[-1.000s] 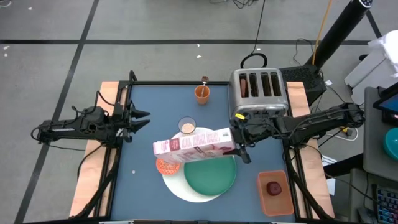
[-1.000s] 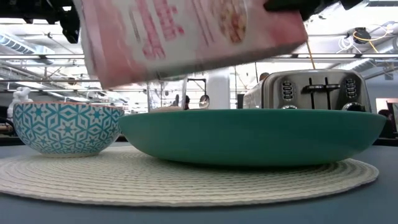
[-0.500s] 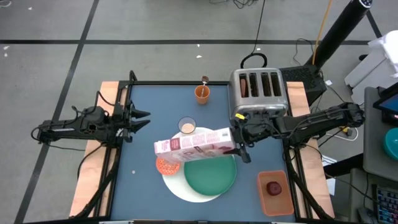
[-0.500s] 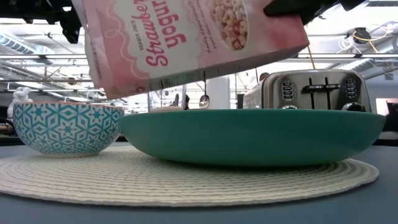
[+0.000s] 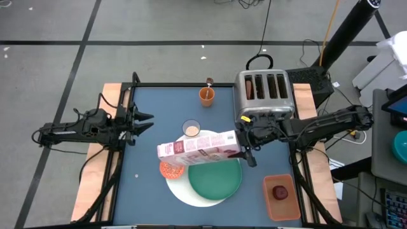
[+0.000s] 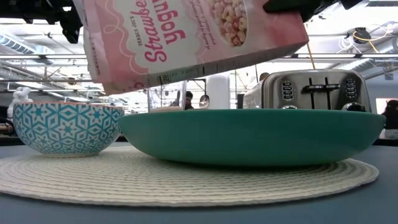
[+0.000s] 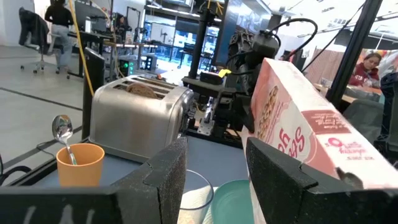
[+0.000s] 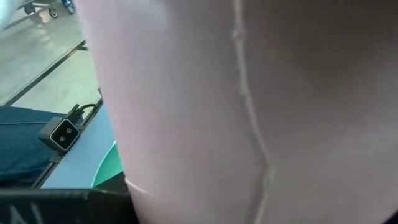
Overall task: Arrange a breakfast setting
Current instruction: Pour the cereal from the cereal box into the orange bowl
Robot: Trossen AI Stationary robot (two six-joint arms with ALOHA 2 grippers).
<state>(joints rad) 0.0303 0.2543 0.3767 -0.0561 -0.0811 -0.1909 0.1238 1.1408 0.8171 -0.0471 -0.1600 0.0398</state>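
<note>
My right gripper (image 5: 244, 145) is shut on the pink cereal box (image 5: 199, 147), which lies on its side in the air over the green plate (image 5: 216, 179) and the small bowl (image 5: 170, 170). The bowl looks orange from above and has a blue pattern in the low view (image 6: 65, 127). Plate and bowl rest on the round white mat (image 5: 184, 191). The glass of milk (image 5: 191, 128) stands behind the box. The spoon stands in an orange cup (image 5: 206, 95). The dark red fruit (image 5: 280, 191) lies in the orange tray. My left gripper (image 5: 147, 121) is open at the left. My right gripper pinches the cereal box at its right-hand end (image 5: 235, 144) between its two fingers, coming level from the table's right side. The box is lifted clear and stretches leftward from the fingers. Its free end (image 6: 109, 81) hangs a little lower, above the bowl.
The silver toaster (image 5: 265, 94) stands at the back right with something brown in a slot (image 7: 142, 89). The orange tray (image 5: 280, 205) sits at the front right. There is bare blue table (image 5: 143, 191) at the front left.
The cereal box has shifted slightly in my right gripper's hold and now sits a little lower over the plate and bowl. Both arms keep their places.
</note>
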